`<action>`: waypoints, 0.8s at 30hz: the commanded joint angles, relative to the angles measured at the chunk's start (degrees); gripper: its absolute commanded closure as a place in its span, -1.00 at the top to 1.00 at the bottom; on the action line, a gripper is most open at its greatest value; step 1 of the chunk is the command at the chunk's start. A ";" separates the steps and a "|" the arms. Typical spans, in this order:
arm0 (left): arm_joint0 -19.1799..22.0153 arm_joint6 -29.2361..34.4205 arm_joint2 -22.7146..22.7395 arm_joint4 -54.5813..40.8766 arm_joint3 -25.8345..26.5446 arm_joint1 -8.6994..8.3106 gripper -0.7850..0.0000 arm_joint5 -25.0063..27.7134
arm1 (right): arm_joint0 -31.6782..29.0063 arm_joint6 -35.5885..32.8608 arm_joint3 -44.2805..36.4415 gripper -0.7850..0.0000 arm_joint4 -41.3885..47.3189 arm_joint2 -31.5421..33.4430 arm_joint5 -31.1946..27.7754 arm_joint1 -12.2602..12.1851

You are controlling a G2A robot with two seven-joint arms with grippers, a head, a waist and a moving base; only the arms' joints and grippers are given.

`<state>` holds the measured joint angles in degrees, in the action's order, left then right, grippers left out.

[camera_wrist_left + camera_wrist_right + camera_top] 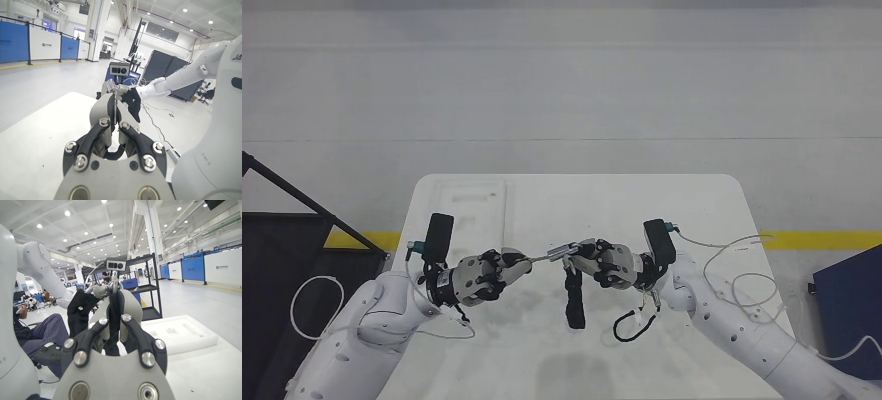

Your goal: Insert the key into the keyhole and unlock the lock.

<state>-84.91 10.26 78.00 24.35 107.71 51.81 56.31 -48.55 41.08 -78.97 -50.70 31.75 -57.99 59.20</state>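
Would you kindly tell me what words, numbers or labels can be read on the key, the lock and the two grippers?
key: no text.
lock: no text; its metal end is bare.
left gripper: no text.
right gripper: no text.
barrier panels in the hall behind: a printed logo, not on any task thing.

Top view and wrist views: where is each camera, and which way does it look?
Top view: above the arms, looking down at the table; left tool and right tool show.
Left wrist view: on the left wrist, facing the lock and the right arm.
Right wrist view: on the right wrist, facing the left arm.
Shared: both wrist views see the lock.
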 commanded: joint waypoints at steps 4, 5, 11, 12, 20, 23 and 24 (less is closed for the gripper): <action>0.90 0.94 -0.46 -0.42 0.31 0.13 -1.00 -0.74 | 0.00 0.00 0.00 -1.00 0.00 0.00 0.00 0.00; 1.09 0.99 -0.53 -0.47 0.45 0.17 -1.00 -0.95 | 0.00 0.00 0.00 -1.00 0.00 0.00 0.00 0.00; 1.38 1.08 -0.71 0.60 1.37 0.42 -1.00 -2.52 | 0.00 0.00 0.00 -1.00 0.00 0.00 0.00 0.00; 1.41 1.35 -0.61 1.28 1.63 0.43 -1.00 -2.74 | 0.00 0.00 0.00 -1.00 0.00 0.00 0.00 0.00; 0.62 1.46 0.66 4.72 3.48 0.54 -1.00 -4.03 | 0.00 0.00 0.00 -1.00 0.00 0.00 0.00 0.00; 0.26 1.64 1.26 5.20 4.00 0.52 -1.00 -4.18 | 0.00 0.00 0.00 -1.00 0.00 0.00 0.00 0.00; 0.15 1.81 1.48 5.40 4.13 0.50 -1.00 -4.28 | 0.00 0.00 0.00 -1.00 0.00 0.00 0.00 0.00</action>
<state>-84.66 11.96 79.33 29.63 111.75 52.33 52.10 -48.55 41.07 -78.97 -50.71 31.75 -57.99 59.20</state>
